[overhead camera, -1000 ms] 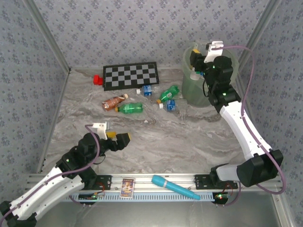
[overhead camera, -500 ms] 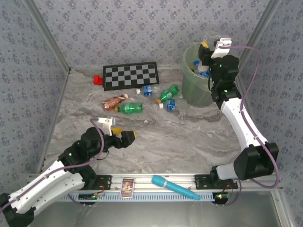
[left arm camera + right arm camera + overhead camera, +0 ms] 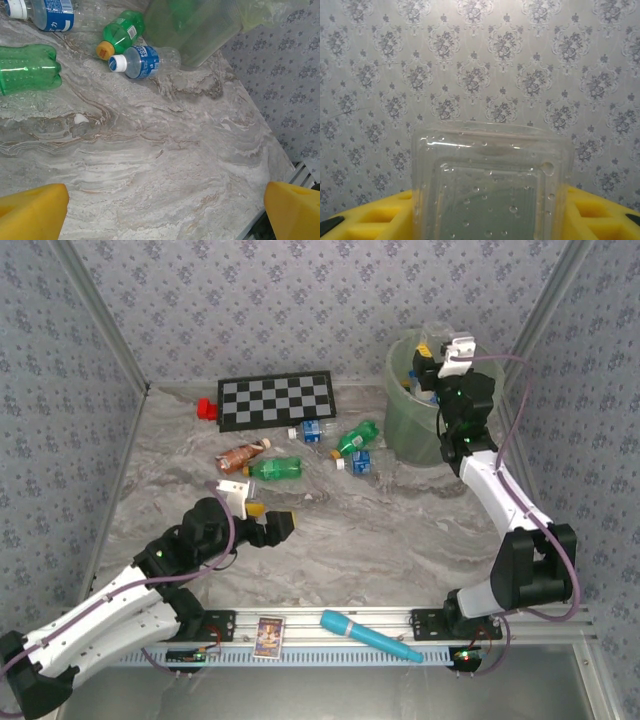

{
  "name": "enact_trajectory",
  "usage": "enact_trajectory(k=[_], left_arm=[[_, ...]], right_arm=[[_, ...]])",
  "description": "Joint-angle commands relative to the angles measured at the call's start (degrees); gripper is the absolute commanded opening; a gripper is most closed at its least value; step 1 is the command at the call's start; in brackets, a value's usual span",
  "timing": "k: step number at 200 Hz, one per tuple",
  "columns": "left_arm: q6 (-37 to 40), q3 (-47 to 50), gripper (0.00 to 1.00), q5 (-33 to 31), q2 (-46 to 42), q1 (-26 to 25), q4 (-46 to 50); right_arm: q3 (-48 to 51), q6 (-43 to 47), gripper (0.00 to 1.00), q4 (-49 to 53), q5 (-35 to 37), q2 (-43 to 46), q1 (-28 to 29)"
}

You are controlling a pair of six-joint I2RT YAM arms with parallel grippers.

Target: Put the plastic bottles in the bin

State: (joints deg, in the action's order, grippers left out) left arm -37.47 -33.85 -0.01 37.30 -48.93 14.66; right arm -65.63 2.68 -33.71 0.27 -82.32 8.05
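My right gripper (image 3: pixel 428 362) hangs over the rim of the pale green bin (image 3: pixel 402 420), shut on a clear plastic bottle (image 3: pixel 417 379). In the right wrist view that clear bottle (image 3: pixel 490 170) sits end-on between the yellow fingers (image 3: pixel 594 212) of the gripper (image 3: pixel 490 212), against the wallpaper. My left gripper (image 3: pixel 268 524) is open and well above bare table, short of the loose bottles: brown (image 3: pixel 240 456), green (image 3: pixel 275 469), blue-labelled (image 3: pixel 312 430), green (image 3: pixel 357 437) and blue-labelled (image 3: pixel 358 462). Ahead of the open left gripper (image 3: pixel 165 210) lie a green bottle (image 3: pixel 27 67) and a white-capped one (image 3: pixel 142 61).
A checkerboard (image 3: pixel 277 400) and a small red block (image 3: pixel 207 408) lie at the back. A turquoise tube (image 3: pixel 370 636) and a card (image 3: pixel 268 636) rest on the front rail. Wallpapered walls close in on three sides. The bin (image 3: pixel 195 25) stands just right of the bottles.
The left arm has reached forward and right toward the bottles, still open. The right gripper has stayed at the bin's rim with the clear bottle.
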Motion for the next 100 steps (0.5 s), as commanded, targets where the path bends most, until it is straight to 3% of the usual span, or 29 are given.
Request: enact_trajectory(k=[1,100], left_arm=[[1.3,-1.5,1.00,-0.2,-0.1,-0.4,-1.9],[1.5,-1.8,1.00,-0.4,-0.3,-0.4,-0.9]], right_arm=[[0.6,1.4,0.55,-5.5,-2.9,-0.7,-0.5],[2.1,1.1,0.56,-6.4,-5.1,-1.8,-1.2]])
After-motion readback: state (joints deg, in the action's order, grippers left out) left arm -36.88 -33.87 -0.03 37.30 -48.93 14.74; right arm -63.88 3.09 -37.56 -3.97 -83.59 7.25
